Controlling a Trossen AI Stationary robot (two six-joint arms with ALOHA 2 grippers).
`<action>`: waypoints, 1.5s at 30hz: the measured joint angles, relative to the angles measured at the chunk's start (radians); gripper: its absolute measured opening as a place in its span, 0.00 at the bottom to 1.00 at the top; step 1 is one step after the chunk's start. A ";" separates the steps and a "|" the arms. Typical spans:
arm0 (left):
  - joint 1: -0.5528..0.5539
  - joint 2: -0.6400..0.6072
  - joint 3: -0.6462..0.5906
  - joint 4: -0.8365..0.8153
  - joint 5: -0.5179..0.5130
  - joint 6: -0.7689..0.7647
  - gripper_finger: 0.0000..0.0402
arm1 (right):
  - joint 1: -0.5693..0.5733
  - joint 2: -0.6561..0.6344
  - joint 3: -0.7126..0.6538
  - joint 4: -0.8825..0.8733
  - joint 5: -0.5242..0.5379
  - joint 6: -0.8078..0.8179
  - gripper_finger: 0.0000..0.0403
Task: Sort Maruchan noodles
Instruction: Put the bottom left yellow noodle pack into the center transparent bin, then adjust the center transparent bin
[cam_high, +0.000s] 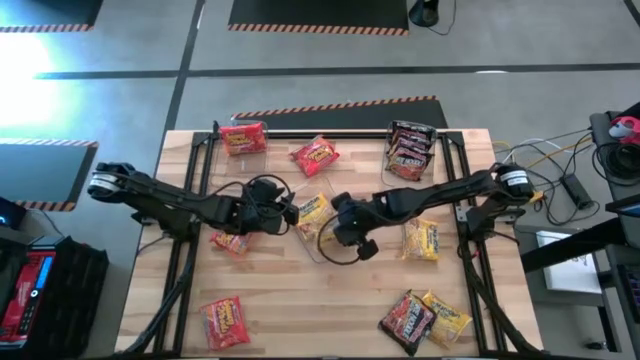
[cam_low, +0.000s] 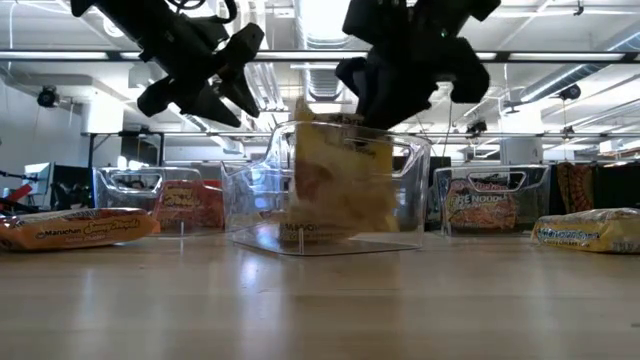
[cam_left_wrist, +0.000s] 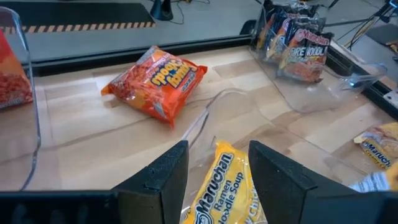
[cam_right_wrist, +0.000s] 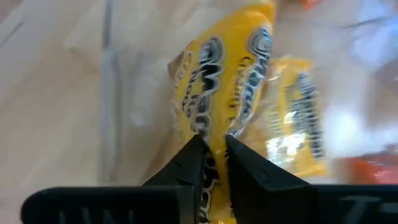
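A yellow Maruchan noodle packet (cam_low: 335, 180) stands tilted inside a clear plastic bin (cam_low: 250, 205) at the table's middle. My right gripper (cam_right_wrist: 211, 146) is shut on it from above. My left gripper (cam_left_wrist: 217, 162) hovers open just left of the bin (cam_high: 335, 248), its fingers apart on either side of the packet (cam_left_wrist: 217, 186) as its wrist view looks along them, and touches nothing. In the high view the packet (cam_high: 313, 212) lies between the two grippers. My right gripper pinches the yellow packet's upper edge (cam_right_wrist: 214, 127) between its two fingertips. The fingers slant down from the table's right side. The packet hangs tilted below them with its lower end (cam_low: 325, 228) down inside the clear bin.
A clear bin with red packets (cam_high: 243, 137) stands far left, and one with dark packets (cam_high: 410, 148) far right. Loose packets lie around: red (cam_high: 315, 155), red (cam_high: 230, 241), red (cam_high: 225, 320), yellow (cam_high: 421, 240), dark (cam_high: 405, 318), yellow (cam_high: 447, 318).
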 joint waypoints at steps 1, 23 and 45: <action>0.000 0.001 0.000 0.005 0.000 0.000 0.38 | 0.004 0.007 0.007 -0.022 -0.010 0.013 0.12; 0.001 0.001 0.000 0.004 -0.001 0.024 0.38 | 0.126 0.031 0.119 -0.163 -0.009 0.166 0.22; 0.000 0.005 0.000 0.036 0.154 0.052 0.38 | -0.138 0.081 0.187 -0.136 -0.175 0.294 0.25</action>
